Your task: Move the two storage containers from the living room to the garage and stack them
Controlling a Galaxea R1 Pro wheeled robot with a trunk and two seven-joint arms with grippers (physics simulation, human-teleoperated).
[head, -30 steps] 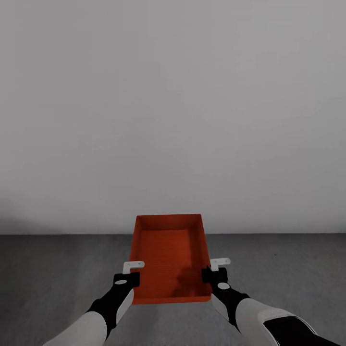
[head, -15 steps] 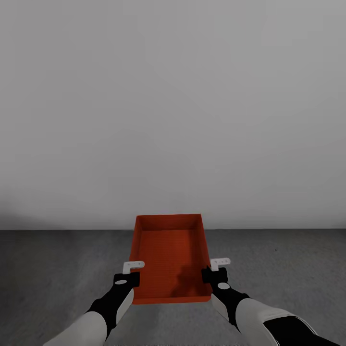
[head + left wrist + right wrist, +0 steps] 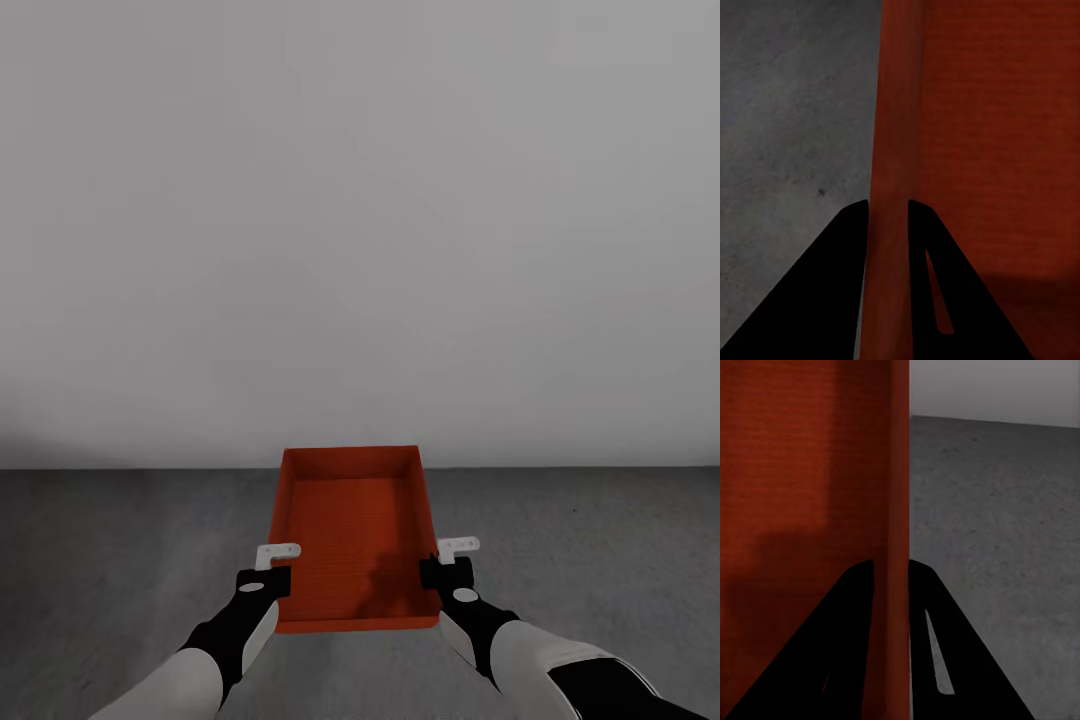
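Note:
One red-orange storage container (image 3: 352, 535) hangs level in front of me, above the dark grey concrete floor (image 3: 120, 560) of the garage. My left gripper (image 3: 272, 566) is shut on the container's left wall (image 3: 894, 150), one black finger on each side of it. At the opposite side my right gripper (image 3: 447, 560) is shut on the right wall (image 3: 898, 480) in the same way. The container is empty inside. The second container is out of view.
A plain white-grey wall (image 3: 360, 220) stands straight ahead and meets the concrete floor a short way beyond the container. Bare floor (image 3: 1005, 532) spreads to both sides of the arms.
The line where wall meets floor has risen in the head view, so the camera has shifted. The container and both grippers keep the same place in the picture.

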